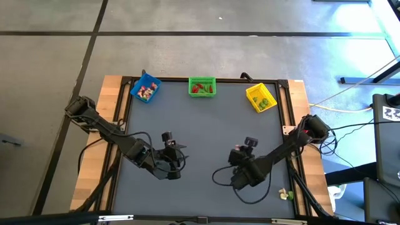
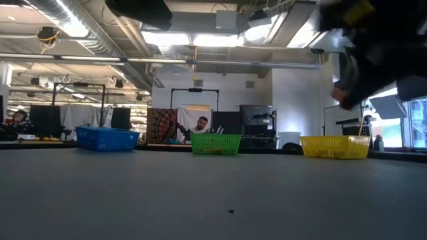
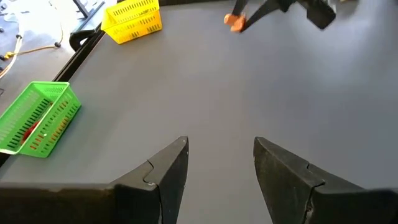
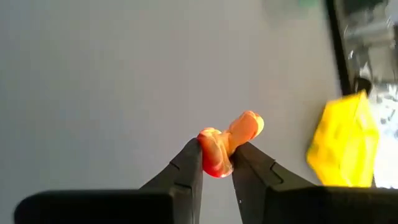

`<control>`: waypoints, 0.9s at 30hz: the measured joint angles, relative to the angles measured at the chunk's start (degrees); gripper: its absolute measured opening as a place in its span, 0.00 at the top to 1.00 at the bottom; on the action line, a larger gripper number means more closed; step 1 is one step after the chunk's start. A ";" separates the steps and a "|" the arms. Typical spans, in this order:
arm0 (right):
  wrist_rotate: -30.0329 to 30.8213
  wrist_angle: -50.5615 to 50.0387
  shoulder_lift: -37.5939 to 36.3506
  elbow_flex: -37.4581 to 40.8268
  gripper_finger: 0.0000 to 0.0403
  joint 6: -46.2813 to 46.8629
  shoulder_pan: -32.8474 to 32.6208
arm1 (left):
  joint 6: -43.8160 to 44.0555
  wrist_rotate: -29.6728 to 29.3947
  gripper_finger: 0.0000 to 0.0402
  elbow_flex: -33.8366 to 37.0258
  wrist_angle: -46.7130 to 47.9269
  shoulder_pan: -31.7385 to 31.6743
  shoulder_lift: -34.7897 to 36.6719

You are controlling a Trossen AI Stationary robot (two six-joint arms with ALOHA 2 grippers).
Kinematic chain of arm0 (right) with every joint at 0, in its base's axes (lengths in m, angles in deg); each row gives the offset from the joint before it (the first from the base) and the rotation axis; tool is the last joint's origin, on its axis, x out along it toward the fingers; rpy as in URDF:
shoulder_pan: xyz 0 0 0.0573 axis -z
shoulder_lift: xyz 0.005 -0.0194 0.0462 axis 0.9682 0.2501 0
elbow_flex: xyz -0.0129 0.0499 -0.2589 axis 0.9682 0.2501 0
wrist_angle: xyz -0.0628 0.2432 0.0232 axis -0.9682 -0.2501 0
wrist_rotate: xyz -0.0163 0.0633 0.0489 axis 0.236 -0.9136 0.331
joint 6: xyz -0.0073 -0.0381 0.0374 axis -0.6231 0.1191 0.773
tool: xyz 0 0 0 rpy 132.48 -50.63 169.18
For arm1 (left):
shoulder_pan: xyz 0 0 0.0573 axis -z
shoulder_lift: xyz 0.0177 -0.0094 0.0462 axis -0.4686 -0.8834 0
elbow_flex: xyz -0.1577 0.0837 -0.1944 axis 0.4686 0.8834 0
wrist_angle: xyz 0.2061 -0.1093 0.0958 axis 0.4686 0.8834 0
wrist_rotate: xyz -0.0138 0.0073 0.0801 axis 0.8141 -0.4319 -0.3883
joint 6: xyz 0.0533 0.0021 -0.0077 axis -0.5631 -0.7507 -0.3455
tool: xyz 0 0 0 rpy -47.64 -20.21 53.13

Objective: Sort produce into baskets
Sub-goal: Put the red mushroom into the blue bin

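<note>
Three baskets stand along the mat's far edge: blue (image 1: 145, 88), green (image 1: 202, 87) and yellow (image 1: 260, 98), each with small produce pieces inside. My right gripper (image 4: 217, 163) hangs over the mat's near right part (image 1: 239, 156), shut on a small red-and-orange produce piece (image 4: 219, 149). The same piece (image 3: 234, 22) shows in the left wrist view. My left gripper (image 3: 219, 155) is open over the mat's near left part (image 1: 177, 152), with only bare mat between its fingers. My right gripper pinches the piece's red end (image 4: 214, 160) between its two fingertips. The orange end (image 4: 247, 127) sticks out past the fingers. The fingers slant down from above, and the piece is lifted clear of the mat.
A few loose whitish and green pieces (image 1: 285, 195) lie on the mat at the near right corner. The dark mat (image 1: 206, 131) between the baskets and the grippers is bare. A raised black rim (image 1: 289, 119) frames the mat. A person (image 2: 200, 127) sits far behind the table.
</note>
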 joint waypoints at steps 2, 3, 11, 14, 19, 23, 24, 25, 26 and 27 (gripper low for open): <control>3.52 3.49 -0.02 -0.50 0.83 -1.62 0.00 | -0.55 0.01 0.56 0.01 -1.18 0.00 0.00; 4.79 5.42 -0.02 -0.58 0.83 -2.97 0.01 | -0.84 0.00 0.56 0.02 -1.83 0.00 0.00; 11.03 24.83 -0.02 -0.59 0.83 -19.54 0.04 | -1.16 1.86 0.56 0.02 -6.63 -0.76 0.00; 12.31 31.92 -0.02 -0.59 0.83 -26.04 0.07 | -1.93 3.66 0.56 0.01 -8.33 -1.19 0.00; 13.08 42.93 -0.02 -0.59 0.83 -36.67 0.07 | -1.97 7.50 0.56 0.02 -11.36 -1.29 -0.28; 16.14 50.31 -0.02 -0.61 0.83 -44.05 0.07 | -1.90 8.24 0.56 0.02 -14.85 -1.29 -1.69; 16.96 52.02 -0.02 -0.61 0.83 -45.82 0.07 | -1.76 8.23 0.56 0.02 -15.65 -1.39 -2.07; 17.63 53.52 -0.02 -0.61 0.83 -47.82 0.07 | -1.47 8.22 0.56 0.02 -16.58 -1.63 -2.63; 18.28 54.96 -0.02 -0.62 0.83 -49.78 0.07 | -0.89 8.22 0.56 0.02 -17.86 -1.90 -3.20; 18.66 56.09 -0.02 -0.66 0.83 -51.76 0.07 | -0.55 8.22 0.56 0.02 -18.73 -2.19 -3.74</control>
